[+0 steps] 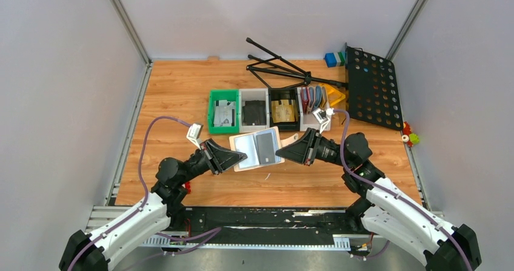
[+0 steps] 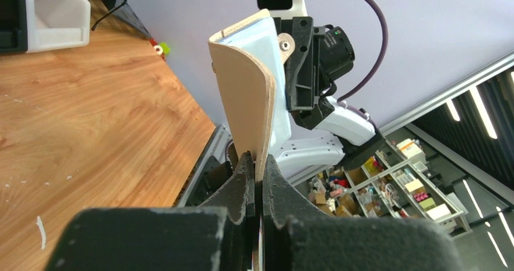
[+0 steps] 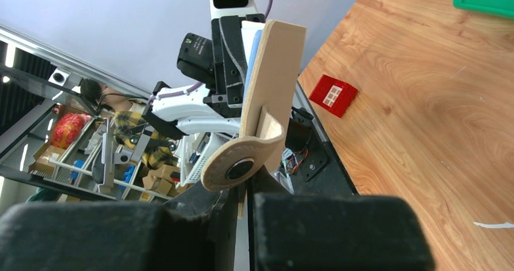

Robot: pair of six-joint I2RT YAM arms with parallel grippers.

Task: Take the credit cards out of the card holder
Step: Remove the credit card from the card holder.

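From above, found open and lifted off the wood near the middle of the table: the card holder (image 1: pixel 245 148), with a dark credit card (image 1: pixel 265 147) lying in its 3 o'clock half. Pinched at the 8 o'clock corner by the left gripper (image 1: pixel 242 158) and at the 3 o'clock edge by the right gripper (image 1: pixel 280 152). Danger here of two pulls in opposite directions: could bend the soft cover, or tear it out of one grip and let it swing toward the white bin (image 1: pixel 254 128) standing near at 12 o'clock. In the left wrist view, left gripper (image 2: pixel 259 183) closed tight on only a thin strip of the tan cover, with the rest of the card holder (image 2: pixel 242 95) curving away toward 12 o'clock. With so small a hold, could probably turn or slide out as soon as a card is drawn. In the right wrist view, right gripper (image 3: pixel 242 204) narrow, with the edge of the card holder (image 3: pixel 276 83) going down into the slit and the round closing tab (image 3: pixel 233 168) sitting just at 12 o'clock of it. Seems to clamp the holder itself and not a credit card; cannot tell how deep. No card to be seen from this side, so pulling now would likely drag the whole holder away from the left grip and leave the card inside its pocket
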